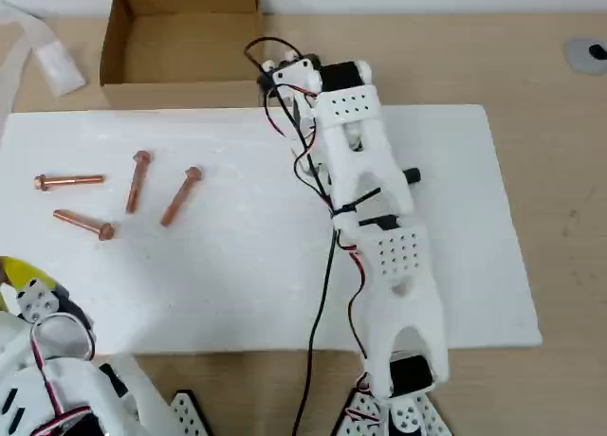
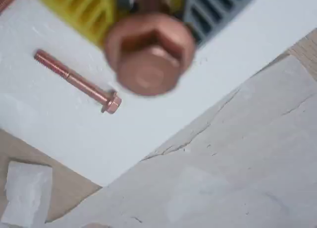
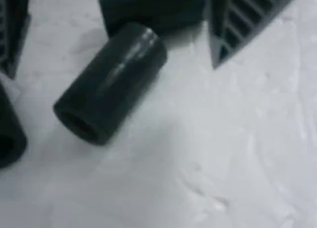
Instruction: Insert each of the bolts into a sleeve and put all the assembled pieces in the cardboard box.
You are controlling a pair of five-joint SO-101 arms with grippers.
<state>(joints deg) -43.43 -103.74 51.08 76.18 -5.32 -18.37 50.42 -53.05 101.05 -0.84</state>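
Several copper bolts [image 1: 138, 181] lie loose on the left part of the white foam mat [image 1: 237, 284]. My left gripper [image 2: 148, 0], yellow and grey, is shut on a copper bolt [image 2: 148, 54] whose head faces the camera; its yellow finger [image 1: 19, 270] shows at the mat's near left corner. Another bolt [image 2: 74, 82] lies on the mat beyond it. My right gripper [image 3: 114, 54] is open low over the mat, with a black sleeve [image 3: 111, 84] lying on its side between the dark fingers [image 3: 242, 20]. More sleeves [image 3: 148, 10] lie close by. The cardboard box [image 1: 180, 47] stands behind the mat.
The white right arm [image 1: 379, 218] stretches across the middle of the mat, and one black sleeve [image 1: 411, 175] peeks out beside it. A clear plastic bag [image 1: 47, 62] lies at the far left of the wooden table [image 1: 560, 171].
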